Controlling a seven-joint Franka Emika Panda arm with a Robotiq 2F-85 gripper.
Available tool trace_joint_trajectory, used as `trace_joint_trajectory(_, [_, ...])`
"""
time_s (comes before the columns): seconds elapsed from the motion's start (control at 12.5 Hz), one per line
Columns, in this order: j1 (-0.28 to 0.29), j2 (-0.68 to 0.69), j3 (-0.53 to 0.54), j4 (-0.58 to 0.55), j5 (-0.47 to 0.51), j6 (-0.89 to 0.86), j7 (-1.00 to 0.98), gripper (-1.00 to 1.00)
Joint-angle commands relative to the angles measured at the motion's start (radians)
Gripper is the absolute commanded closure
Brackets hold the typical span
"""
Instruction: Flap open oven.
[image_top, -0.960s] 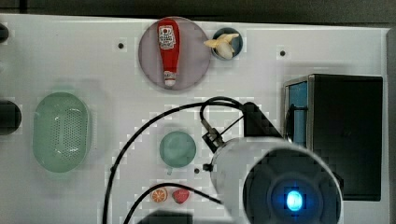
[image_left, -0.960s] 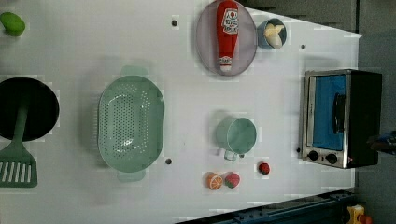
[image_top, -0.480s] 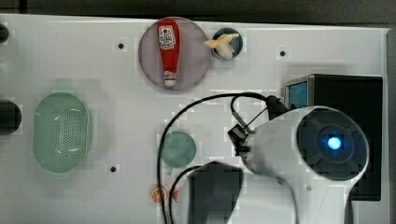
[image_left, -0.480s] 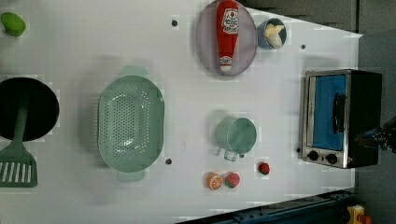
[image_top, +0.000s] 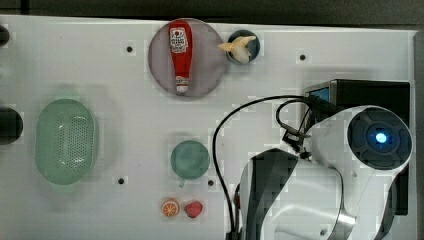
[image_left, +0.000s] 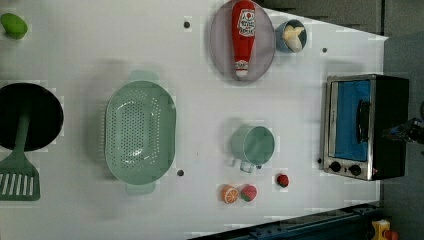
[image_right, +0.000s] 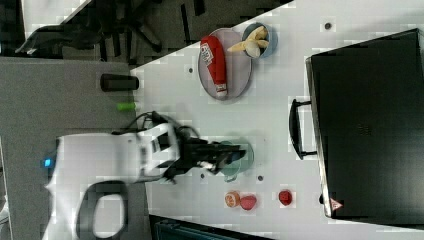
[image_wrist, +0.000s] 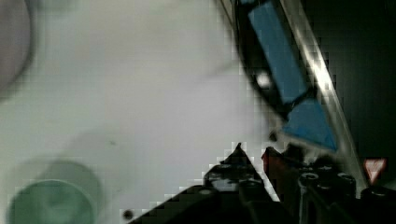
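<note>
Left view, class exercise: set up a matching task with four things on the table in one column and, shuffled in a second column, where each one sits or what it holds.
Things
1. ketchup bottle
2. banana
3. spatula
4. oven

Places
A. in a small blue bowl
B. at the left view's right edge of the table, door shut
C. lying on a grey plate
D. handle across a black pan

Pairs: 1-C, 2-A, 3-D, 4-B

Free: bare white table (image_left: 300, 115) between cup (image_left: 253, 145) and oven (image_left: 365, 125) door | Obstacles: cup, 3 small toy fruits (image_left: 240, 193) near oven's knob end | Door handle (image_left: 363, 120) unobstructed
</note>
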Motion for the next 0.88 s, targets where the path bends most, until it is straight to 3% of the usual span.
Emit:
trace_joint_trajectory(0.08, [-0.005,0.015,-0.048,-0.036,0.002,0.144,-0.340,0.65])
trace_joint_trajectory(0.4, [-0.009,0.098,-0.120,-0.050,0.004,0.270,-0.471,0.65])
trace_joint_trajectory(0.88, [-0.010,0.198,-0.152,-0.083,0.011,0.381,-0.498,0.65])
